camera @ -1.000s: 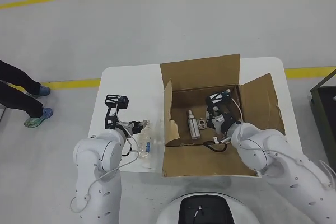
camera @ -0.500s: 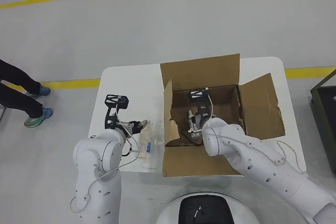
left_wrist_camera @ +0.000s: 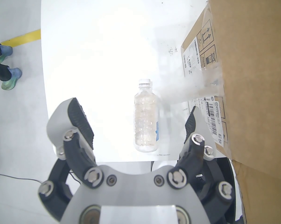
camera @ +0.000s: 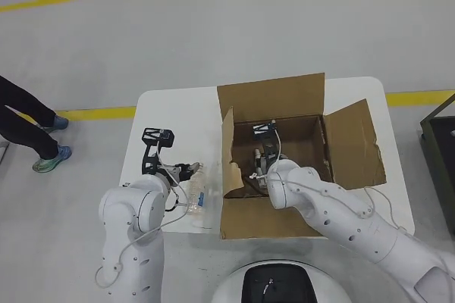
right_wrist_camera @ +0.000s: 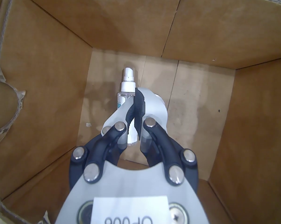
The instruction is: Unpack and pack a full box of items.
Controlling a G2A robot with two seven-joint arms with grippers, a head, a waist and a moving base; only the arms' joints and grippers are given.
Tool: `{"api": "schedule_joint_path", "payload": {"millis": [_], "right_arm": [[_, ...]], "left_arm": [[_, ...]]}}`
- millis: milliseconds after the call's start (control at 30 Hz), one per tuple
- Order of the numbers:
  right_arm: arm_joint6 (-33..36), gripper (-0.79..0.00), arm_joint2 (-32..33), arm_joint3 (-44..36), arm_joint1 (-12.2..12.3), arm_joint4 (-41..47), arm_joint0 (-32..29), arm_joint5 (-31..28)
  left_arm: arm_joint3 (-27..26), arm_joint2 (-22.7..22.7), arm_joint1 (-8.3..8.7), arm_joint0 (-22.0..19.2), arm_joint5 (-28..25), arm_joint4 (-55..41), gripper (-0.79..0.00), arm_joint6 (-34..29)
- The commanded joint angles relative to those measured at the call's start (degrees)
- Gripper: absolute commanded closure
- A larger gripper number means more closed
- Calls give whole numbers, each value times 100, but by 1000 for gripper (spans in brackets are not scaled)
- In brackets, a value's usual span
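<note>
Top view: the right arm has shifted across the box (camera: 349, 148) to the spray bottle (camera: 257, 157).
Left wrist view: the left tool (left_wrist_camera: 134, 104), spread apart, hangs over the water bottle (left_wrist_camera: 145, 117) on the surface (left_wrist_camera: 96, 36).
Right wrist view: the right tool (right_wrist_camera: 136, 94), closed together, sits above the spray bottle. It is likely the next item to unpack.

- Bright, even light falls from overhead in the top view, and the shadows around the table (camera: 174, 106) are faint and soft-edged.
- In the left wrist view the tabletop glares almost pure white, washing out the clear bottle (left_wrist_camera: 145, 117).
- Inside the box (right_wrist_camera: 49, 82) it is dimmer, with shaded walls and a paler bottom.
</note>
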Motion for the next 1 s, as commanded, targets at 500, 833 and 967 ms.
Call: {"api": "schedule_joint_path", "payload": {"millis": [500,833,967], "right_arm": [[267,-329,-652,1114,-682,-506,394,427],[221,-332,-616,1665,-973,-484,501,337],[216,-339,-556,1819,-1064,-440,497,311]], "left_arm": [[0,0,0,0,0,0,-785,0],[0,0,0,0,0,0,-785,0],[0,0,0,0,0,0,-785,0]]}}
